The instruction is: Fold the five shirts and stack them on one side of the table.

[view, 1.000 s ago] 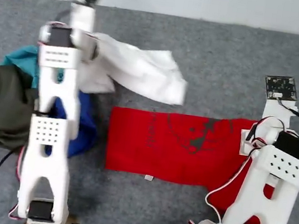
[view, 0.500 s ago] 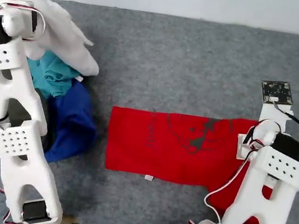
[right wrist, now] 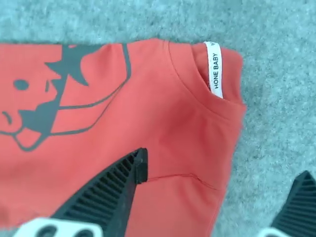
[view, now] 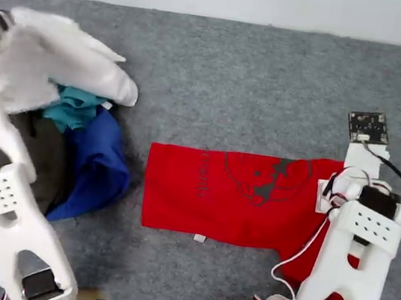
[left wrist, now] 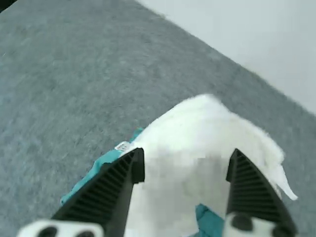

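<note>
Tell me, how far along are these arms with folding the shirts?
Done: a dark shirt, teal shirt and blue shirt lie heaped at the left side of the table, looking bunched rather than neatly folded. In hand: nothing; the left arm's jaws have let go of the white shirt over that heap. Left: the red shirt lies flat mid-table, with the right arm's open jaws above its collar.

The grey felt table (view: pixel 272 78) carries a red shirt (view: pixel 231 196) spread flat, and a heap of shirts (view: pixel 96 168) at its left edge.
</note>
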Tool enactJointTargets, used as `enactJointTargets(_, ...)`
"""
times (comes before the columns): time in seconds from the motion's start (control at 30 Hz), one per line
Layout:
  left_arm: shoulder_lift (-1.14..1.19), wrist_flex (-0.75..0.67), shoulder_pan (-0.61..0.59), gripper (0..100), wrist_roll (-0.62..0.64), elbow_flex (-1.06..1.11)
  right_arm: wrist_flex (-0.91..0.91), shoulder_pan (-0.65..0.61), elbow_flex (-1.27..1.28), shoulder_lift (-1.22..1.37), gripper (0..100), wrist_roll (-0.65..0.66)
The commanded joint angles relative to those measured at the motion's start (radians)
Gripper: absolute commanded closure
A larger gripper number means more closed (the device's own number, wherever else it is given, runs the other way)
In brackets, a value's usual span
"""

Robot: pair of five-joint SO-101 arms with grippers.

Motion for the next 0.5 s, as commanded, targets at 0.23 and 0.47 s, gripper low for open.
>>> enactJointTargets(0.23, -0.123, 0.02, 0.075, 73, 0.103, -0.015, -0.196, -0.004, 0.169, -0.019, 56.7, 0.012)
enactJointTargets(0.47, -0.239, 0.021, 0.404, 73, 0.103, 0.099, -0.288, 0.096, 0.213, -0.019, 56.7, 0.006)
